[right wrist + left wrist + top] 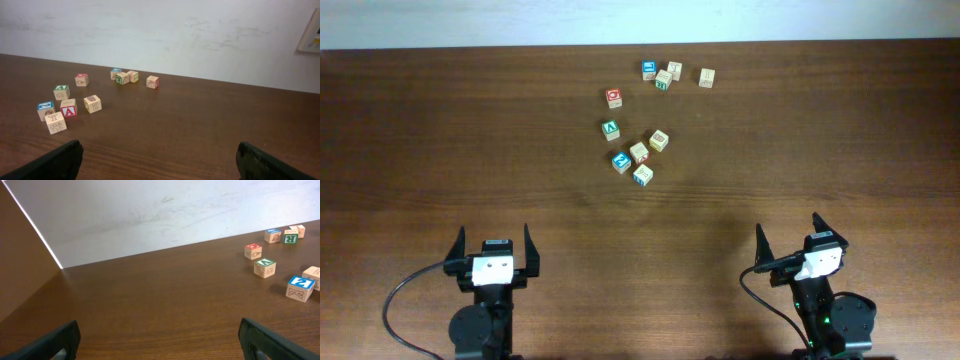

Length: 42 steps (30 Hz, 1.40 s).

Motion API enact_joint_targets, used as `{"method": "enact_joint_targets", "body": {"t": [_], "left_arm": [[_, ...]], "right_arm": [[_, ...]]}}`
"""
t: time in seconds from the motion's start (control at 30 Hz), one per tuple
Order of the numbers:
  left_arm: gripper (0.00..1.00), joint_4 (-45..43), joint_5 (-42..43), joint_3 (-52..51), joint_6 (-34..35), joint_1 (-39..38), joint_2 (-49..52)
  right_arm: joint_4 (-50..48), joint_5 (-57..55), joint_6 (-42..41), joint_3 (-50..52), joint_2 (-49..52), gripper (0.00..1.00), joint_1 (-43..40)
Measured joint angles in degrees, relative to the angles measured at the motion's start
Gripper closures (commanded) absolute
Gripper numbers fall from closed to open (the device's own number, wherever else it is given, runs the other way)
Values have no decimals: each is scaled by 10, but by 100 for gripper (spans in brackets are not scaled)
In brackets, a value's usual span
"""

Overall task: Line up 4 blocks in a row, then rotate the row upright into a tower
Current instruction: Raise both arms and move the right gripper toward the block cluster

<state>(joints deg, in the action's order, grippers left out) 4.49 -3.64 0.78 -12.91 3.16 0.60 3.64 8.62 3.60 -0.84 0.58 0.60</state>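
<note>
A tight cluster of pale-wood blocks lies near the table's centre: a blue-topped block (621,161), a teal-topped one (642,174), a reddish-printed one (639,152) and a yellow-printed one (659,140). In the right wrist view the same cluster sits at the left: the blue block (45,109), a red A block (68,107), a plain-faced block (92,103) and a Y block (55,122). My left gripper (494,240) and right gripper (788,228) stand open near the front edge, far from the cluster, with nothing between their fingers (55,342) (55,162).
A red-ring cube (614,97) and a green V cube (611,129) sit just behind the cluster. Several more cubes lie near the table's far edge, among them a blue one (649,69) and a plain one (706,76). A white wall (200,35) rises behind the table.
</note>
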Motion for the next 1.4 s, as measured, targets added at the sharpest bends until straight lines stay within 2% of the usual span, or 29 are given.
{"method": "enact_joint_targets", "body": {"t": [1.17,1.3,1.4], "left_arm": [[1,0,4,0,0,0,0],[1,6,30,26,0,0,52],[1,6,35,109,-2,0,153]], "right_arm": [[-2,5,0,0,0,2,0],[15,12,0,-70,82,2,0],[39,34,0,-201,229,2,0]]}}
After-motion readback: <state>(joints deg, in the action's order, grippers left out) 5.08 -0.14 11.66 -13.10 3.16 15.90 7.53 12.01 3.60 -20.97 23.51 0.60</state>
